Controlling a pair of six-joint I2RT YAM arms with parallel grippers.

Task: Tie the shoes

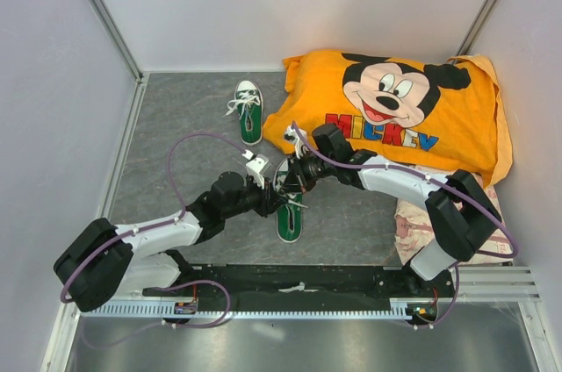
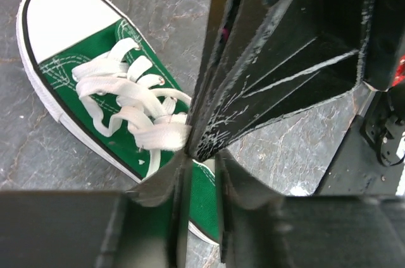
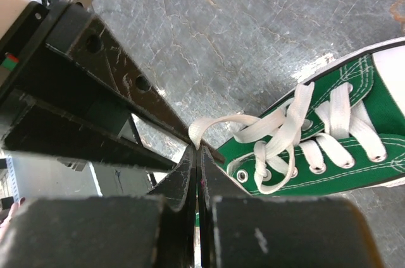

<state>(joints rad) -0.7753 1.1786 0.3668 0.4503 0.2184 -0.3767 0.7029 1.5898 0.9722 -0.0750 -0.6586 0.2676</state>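
Note:
Two green sneakers with white toe caps and white laces lie on the grey table. The far shoe (image 1: 249,114) lies alone near the pillow. The near shoe (image 1: 289,211) lies at the middle, under both grippers. My right gripper (image 1: 296,176) is shut on a loop of the near shoe's white lace (image 3: 218,124), pinched at its fingertips (image 3: 197,149) just off the shoe's eyelets (image 3: 316,148). My left gripper (image 1: 271,196) is over the same shoe (image 2: 95,85). Its jaws (image 2: 201,158) stand a narrow gap apart with nothing between them. The right gripper's finger (image 2: 272,66) crosses just above them.
An orange Mickey Mouse pillow (image 1: 395,109) fills the back right, next to the far shoe. A pale pink folded cloth (image 1: 414,223) lies under the right arm. Grey walls close the table at back and sides. A black rail (image 1: 299,282) runs along the near edge.

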